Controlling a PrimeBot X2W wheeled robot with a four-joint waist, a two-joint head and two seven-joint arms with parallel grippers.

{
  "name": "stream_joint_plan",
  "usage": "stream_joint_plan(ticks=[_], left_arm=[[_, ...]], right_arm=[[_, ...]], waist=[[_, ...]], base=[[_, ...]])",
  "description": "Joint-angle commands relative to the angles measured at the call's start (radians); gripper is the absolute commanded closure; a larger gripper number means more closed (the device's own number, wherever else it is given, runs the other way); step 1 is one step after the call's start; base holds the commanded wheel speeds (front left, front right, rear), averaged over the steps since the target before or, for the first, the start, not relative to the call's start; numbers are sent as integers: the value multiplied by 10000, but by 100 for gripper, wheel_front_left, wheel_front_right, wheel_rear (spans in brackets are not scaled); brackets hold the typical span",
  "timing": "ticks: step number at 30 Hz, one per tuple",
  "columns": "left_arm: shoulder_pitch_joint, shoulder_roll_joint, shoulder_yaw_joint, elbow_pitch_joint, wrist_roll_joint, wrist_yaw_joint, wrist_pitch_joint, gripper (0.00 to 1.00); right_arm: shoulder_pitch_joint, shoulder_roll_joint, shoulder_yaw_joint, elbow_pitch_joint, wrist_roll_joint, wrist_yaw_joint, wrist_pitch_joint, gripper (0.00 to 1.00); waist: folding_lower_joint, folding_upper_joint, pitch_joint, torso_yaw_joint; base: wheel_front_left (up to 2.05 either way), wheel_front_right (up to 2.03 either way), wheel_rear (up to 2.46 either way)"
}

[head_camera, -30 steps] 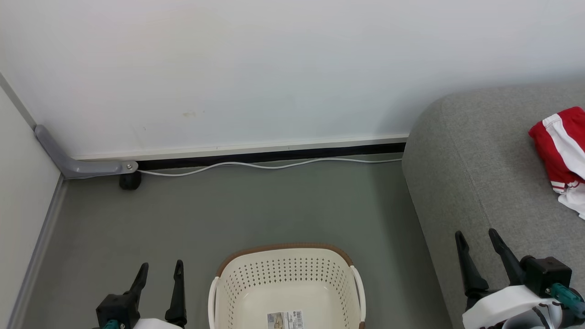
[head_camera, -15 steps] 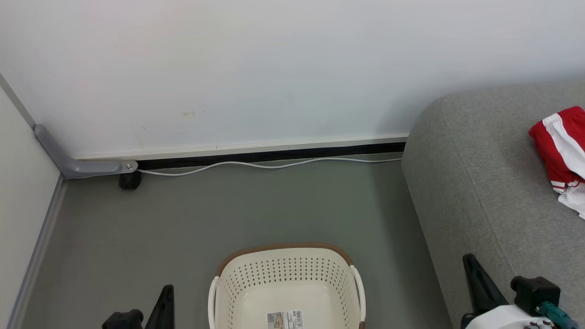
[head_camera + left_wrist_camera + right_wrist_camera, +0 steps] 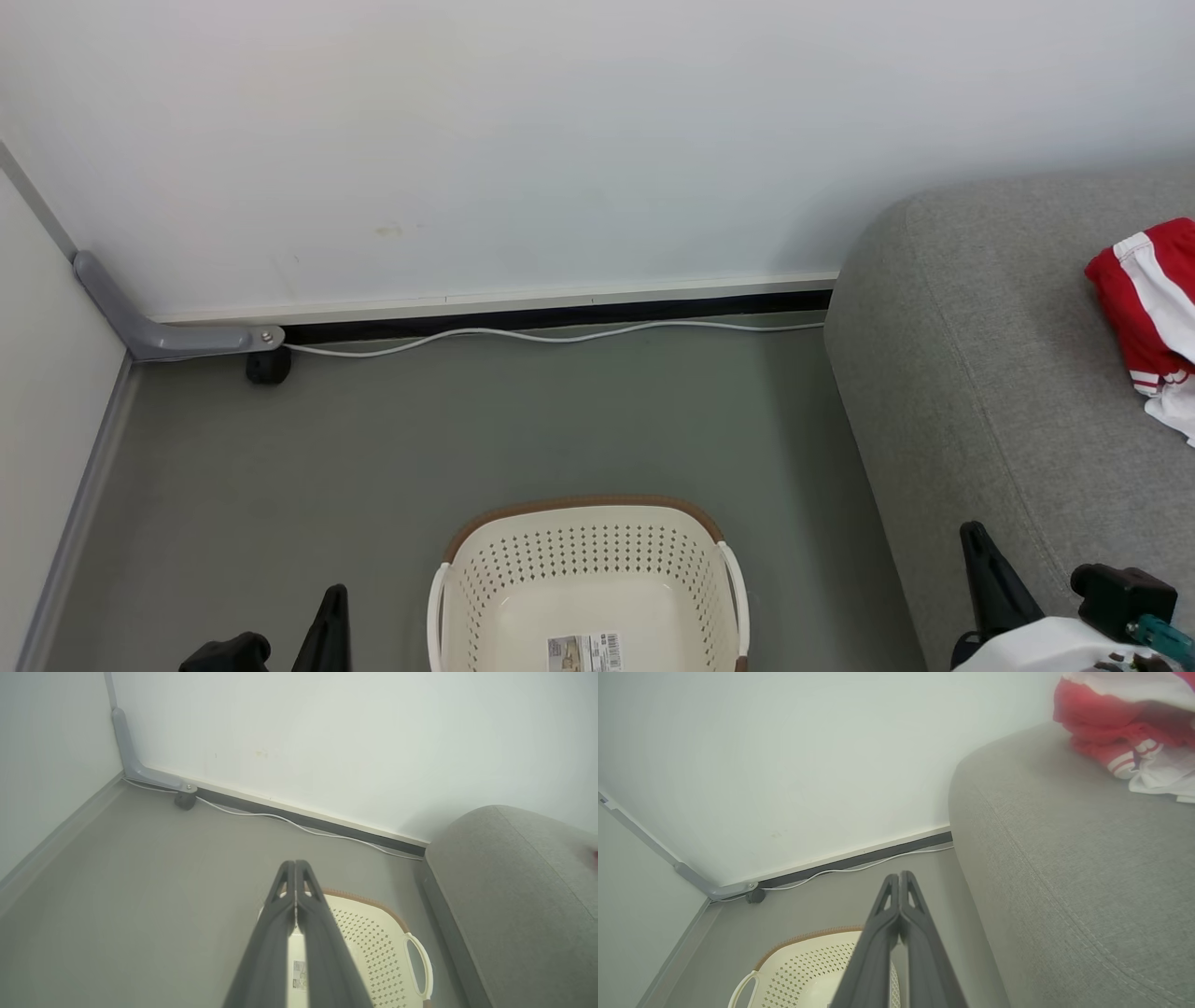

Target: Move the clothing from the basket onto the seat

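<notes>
- The left gripper is seen in the left wrist view with its two dark fingers pressed together at the tips. Nothing is held between them and nothing is touched by them.
- In that view the closed fingers are raised in front of the basket. Its brown rim and one white handle are seen behind them and to one side.
- The right gripper is shown in the right wrist view in the same state: the fingers are pressed together, the tips meet, and nothing is pinched.
- Its fingers are held in the air, with the basket below on one side and the sofa on the other. No contact with either is seen.
- In the head view one dark finger of the left gripper is seen at the lower left, beside the basket. The right gripper is seen at the lower right, at the front edge of the sofa.
- The clothing, red with white stripes, is laid in a crumpled heap on the sofa seat, well apart from both grippers and from the basket.
- The basket is placed on the grey floor, and a paper label is seen on its bottom.
- A white cable is laid along the foot of the wall.
</notes>
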Motion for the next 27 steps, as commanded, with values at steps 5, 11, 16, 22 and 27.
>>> stream_joint_plan(ticks=[5,11,16,22,27], left_arm=[[-417,120,193,-376,-698,-121,152,100],[-479,127,269,-468,-1341,-179,325,100],[-532,133,335,-544,-1880,-228,472,100],[-597,139,415,-635,-2530,-287,649,100],[-651,145,482,-711,-3069,-335,797,100]], right_arm=[[-355,-60,-164,-378,688,4,169,100],[-373,-27,-269,-465,1317,4,343,100],[-387,2,-358,-537,1844,5,490,100],[-405,35,-466,-624,2479,5,668,100],[-420,64,-555,-697,3005,6,816,100]], waist=[[-3,0,6,18],[-3,0,13,38],[-3,0,19,55],[-3,0,26,75],[-3,0,32,91]], base=[[0,0,0],[0,0,0],[0,0,0],[0,0,0],[0,0,0]])
